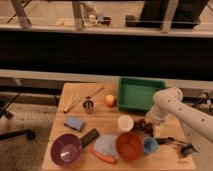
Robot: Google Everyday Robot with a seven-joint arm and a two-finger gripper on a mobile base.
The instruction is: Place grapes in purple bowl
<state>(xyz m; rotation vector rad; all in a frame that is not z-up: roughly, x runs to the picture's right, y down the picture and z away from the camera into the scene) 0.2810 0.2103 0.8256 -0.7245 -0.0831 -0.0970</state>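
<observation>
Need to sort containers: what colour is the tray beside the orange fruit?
Green tray, seen in the camera view; the tool is at the grapes.

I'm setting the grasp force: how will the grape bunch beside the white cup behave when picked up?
The grapes look like a lumpy cluster, so they are probably soft, easily bruised, and apt to shift in a grip. Lying low on the table, they seem unlikely to roll far. The end effector hangs close beside them, opposite the white cup.

The wooden worktop (107, 109) carries the purple bowl (65, 148) at 8 o'clock, a green tray (140, 94) at 1, and the grapes (143, 125) at 3, with the pincer (152, 121) just beside them.
</observation>
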